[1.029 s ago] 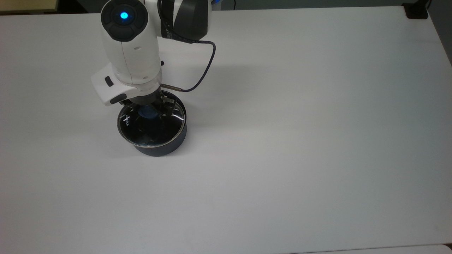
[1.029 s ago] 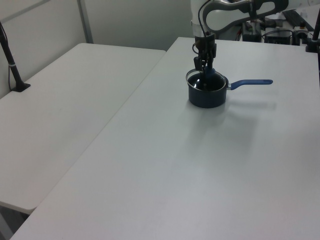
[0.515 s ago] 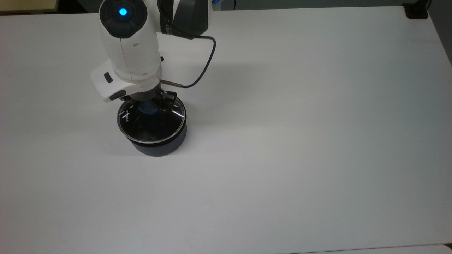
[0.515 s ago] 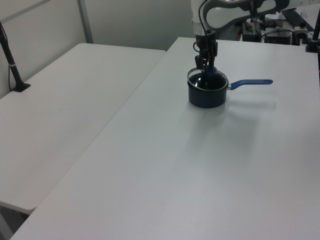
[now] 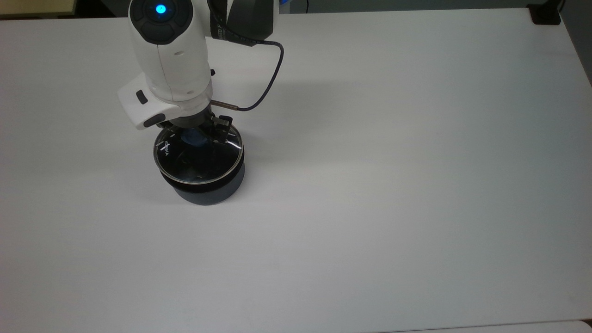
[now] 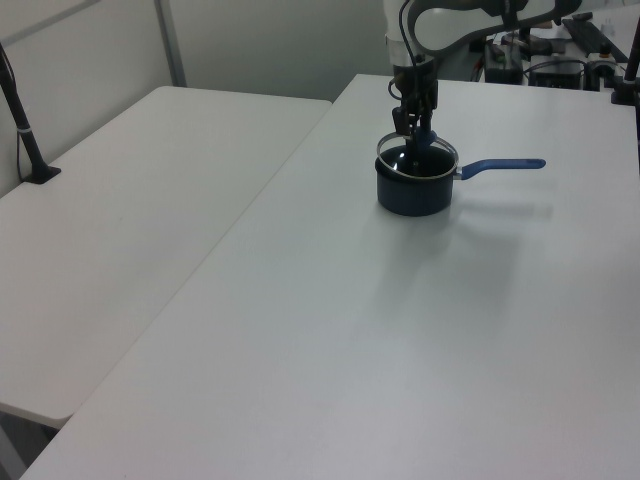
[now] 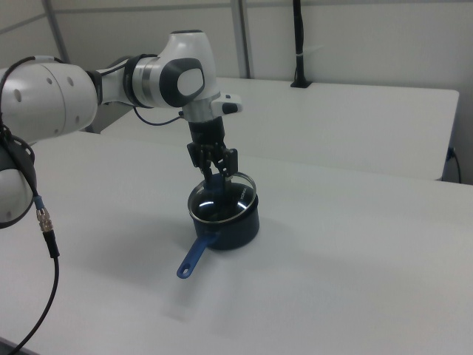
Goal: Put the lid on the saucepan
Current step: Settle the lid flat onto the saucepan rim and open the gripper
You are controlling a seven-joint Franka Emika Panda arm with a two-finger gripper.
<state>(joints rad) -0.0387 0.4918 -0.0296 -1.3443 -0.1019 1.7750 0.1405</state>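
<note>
Currently mid-placement: pincer [image 7: 215, 172] is closed on the blue knob of the lid [image 5: 199, 159], holding it just above the saucepan [image 7: 225, 220]. Lid not seated yet, as I read it. In the right view it sits tilted, with the side toward the right view's right raised clear of the pan's rim and the opposite side low, close to or touching the rim; can't tell which.

To finish cleanly:
- level the lid before descending, otherwise the low edge catches first and it lands cocked
- centre it; in the top view the lid circle looks offset toward the worktop's [image 5: 393, 185] far edge relative to the pan body
- lower slowly, release only once the metal rim rests all round
- lift straight up off the knob so the lid isn't dragged

Lid: round clear glass, metal rim, blue centre knob, white lettering near one edge. Pan's black interior shows through the glass.

Saucepan: small, dark navy, long blue handle [image 6: 503, 165] pointing at the left view's right. It stands toward the top view's left far part of the worktop, well away from the near edge.
</note>
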